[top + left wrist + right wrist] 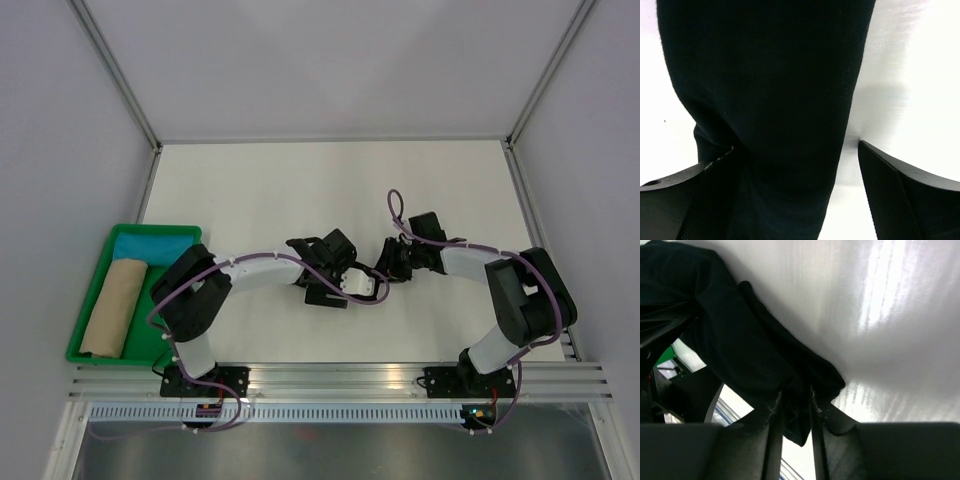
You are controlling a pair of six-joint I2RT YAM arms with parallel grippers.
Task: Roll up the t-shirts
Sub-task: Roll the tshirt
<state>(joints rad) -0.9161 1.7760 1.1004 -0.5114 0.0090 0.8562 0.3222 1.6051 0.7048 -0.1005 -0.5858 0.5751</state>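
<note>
Black t-shirt [770, 100] lies bunched, roll seemingly unfinished; left hand [790, 155] gapes wide over it, right hand [792, 405] narrowly pinches its cloth

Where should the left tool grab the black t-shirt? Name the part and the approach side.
Probably the bunched band of the black t-shirt that runs between the open fingers of the left tool, taken from above. It lies on the table, long and narrow, and crosswise it roughly fits the finger gap, so closing should gather it all.
</note>
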